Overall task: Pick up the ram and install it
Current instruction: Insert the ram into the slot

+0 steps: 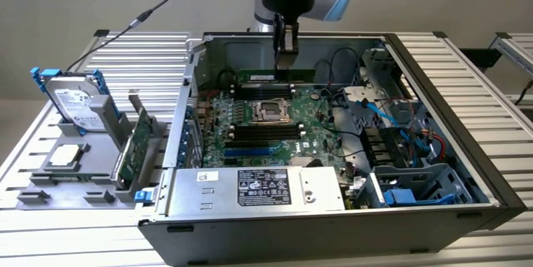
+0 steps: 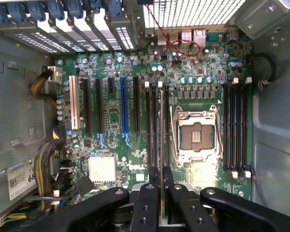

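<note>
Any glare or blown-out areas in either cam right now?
Wrist view: the vent grille is blown out white, with a warm hotspot beside the CPU socket; the tool gripping the ram is dark. Exterior view: even light, chassis interior dimmer.

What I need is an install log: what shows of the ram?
The ram is a long, thin green stick with a pale label. It stands on edge, level, clamped at its upper edge by the gripper, inside the case above the motherboard. In the wrist view it shows edge-on, running along the black memory slots beside the CPU socket. Whether it is seated is unclear.
</note>
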Robot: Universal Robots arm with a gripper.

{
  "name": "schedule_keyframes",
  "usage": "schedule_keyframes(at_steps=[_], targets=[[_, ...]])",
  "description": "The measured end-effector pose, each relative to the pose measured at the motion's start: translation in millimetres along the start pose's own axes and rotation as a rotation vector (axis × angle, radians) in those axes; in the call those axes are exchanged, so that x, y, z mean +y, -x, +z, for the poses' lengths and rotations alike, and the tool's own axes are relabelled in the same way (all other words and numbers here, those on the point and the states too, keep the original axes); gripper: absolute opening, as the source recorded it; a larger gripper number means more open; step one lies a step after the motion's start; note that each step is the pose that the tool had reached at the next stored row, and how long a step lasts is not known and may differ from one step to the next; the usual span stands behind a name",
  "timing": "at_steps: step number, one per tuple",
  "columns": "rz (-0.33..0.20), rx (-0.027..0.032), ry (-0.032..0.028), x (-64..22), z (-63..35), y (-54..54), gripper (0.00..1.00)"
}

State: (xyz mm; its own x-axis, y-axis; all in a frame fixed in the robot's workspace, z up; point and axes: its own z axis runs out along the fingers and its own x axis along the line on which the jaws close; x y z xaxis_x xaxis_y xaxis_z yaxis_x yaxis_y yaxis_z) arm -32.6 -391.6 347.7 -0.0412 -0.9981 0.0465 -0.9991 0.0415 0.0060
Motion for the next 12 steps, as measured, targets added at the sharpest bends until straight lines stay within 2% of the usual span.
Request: schedule_keyframes(at_steps=[2,9,10,12], targets=[[-0.014,-0.0005,-0.0014,3.2,3.8,0.0,0.14],[-0.107,-0.0003,-0.0064,5.1,14.6,0.5,0.14],[-0.111,-0.0002,-0.0050,5.0,15.4,0.5,0.14],[-0.112,-0.0002,0.0027,4.6,17.4,0.7,0.14]])
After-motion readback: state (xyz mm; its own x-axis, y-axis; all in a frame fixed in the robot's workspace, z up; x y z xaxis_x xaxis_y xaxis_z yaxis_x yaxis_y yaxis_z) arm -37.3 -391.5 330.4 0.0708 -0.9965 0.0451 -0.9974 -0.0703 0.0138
